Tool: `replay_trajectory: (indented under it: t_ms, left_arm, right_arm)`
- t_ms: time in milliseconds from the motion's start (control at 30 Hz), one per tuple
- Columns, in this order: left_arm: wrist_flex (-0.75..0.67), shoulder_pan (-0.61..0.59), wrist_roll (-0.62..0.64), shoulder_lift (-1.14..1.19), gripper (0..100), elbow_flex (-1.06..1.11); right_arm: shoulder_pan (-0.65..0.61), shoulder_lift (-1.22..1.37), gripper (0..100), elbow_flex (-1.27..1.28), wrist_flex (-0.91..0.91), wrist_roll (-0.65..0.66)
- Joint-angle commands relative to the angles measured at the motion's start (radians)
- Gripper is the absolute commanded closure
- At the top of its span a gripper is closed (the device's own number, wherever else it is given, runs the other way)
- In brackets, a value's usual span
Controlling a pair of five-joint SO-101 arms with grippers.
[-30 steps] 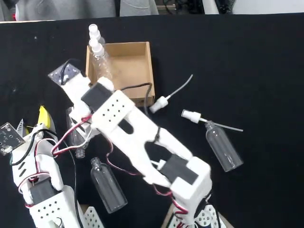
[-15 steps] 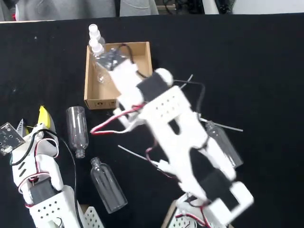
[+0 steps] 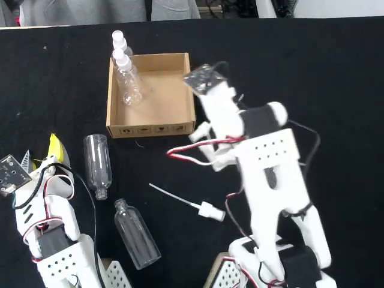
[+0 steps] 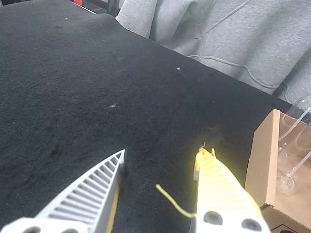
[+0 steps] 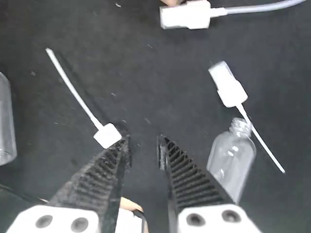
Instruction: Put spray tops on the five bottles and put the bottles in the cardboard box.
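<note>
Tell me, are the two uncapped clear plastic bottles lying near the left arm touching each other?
Apart. The high view shows black table between the necks of the farther clear plastic bottle and the nearer bottle.

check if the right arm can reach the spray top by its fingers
Probably yes: the spray top lies uncovered on the table just beside the right gripper, whose fingers are parted and empty.

L jaws apart over cloth (image 4: 97, 73); box (image 4: 263, 155) w/ bottles (image 4: 291, 148) nearby.
</note>
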Motion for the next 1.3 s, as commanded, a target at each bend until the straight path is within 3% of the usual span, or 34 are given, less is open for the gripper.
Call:
replay_trajectory:
  t_ms: [0, 233, 400, 633, 1267]
  left_arm:
    - [-0.025, -0.007, -0.008, -0.012, 78, 0.025]
    - [-0.025, -0.007, -0.008, -0.012, 78, 0.025]
    - [-0.025, -0.007, -0.009, -0.012, 78, 0.025]
    - [-0.023, -0.004, -0.011, -0.012, 78, 0.025]
    - [-0.02, -0.002, -0.012, -0.012, 78, 0.025]
  right_arm:
    - [0.121, -0.05, 87.8, 0.018, 0.005, 0.068]
    - [0.21, -0.044, 69.0, 0.147, 0.005, 0.175]
    - [0.215, -0.05, 73.4, 0.234, -0.002, 0.232]
    - [0.322, -0.05, 74.0, 0.251, -0.006, 0.313]
    - [0.551, -0.044, 74.3, 0.446, -0.281, 0.555]
